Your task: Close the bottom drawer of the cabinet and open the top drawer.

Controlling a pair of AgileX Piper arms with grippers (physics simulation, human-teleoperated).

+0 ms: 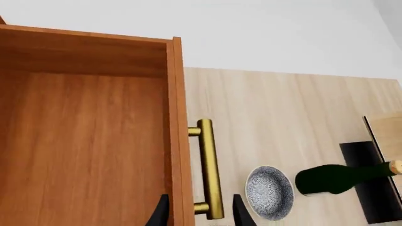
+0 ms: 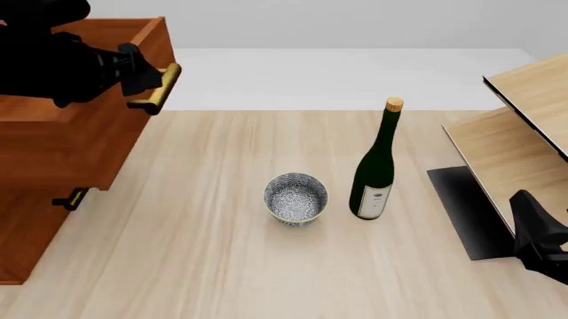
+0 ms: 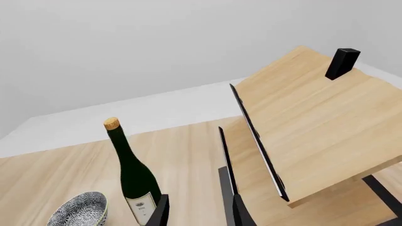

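Left end effector (image 1: pixel 199 213) straddles the top drawer's brass bar handle (image 1: pixel 209 169): in the left wrist view its two dark fingertips sit on either side of the handle's near end, one inside the drawer front and one outside, with a gap showing between each fingertip and the brass, so the fingers look parted around the bar rather than pressed on it. In the front view the same end effector (image 2: pixel 142 76) and its black arm reach in from the left at the top drawer's handle (image 2: pixel 156 88).

That deep reddish-brown wooden top drawer (image 2: pixel 84 126) stands pulled out from the tall reddish-brown wooden cabinet (image 2: pixel 26 232), its open box bare inside in the left wrist view (image 1: pixel 88 141). Below it, a second, dark bar handle (image 2: pixel 71 198) shows on a lower drawer front that sits back against the cabinet; the bottom drawer cannot be told apart from the front view.

On the light wooden table (image 2: pixel 204 266), a small blue-and-white patterned ceramic bowl (image 2: pixel 296 199) stands near the middle, and just beside it on the right is an upright dark green glass wine bottle (image 2: pixel 376 166) with a cork and a pale label, the two apart.

Right end effector (image 3: pixel 197 209) hangs open and holds nothing, near the pale light-wood shelf unit (image 2: pixel 523 133) on its black base at the table's right edge, well apart from the cabinet.
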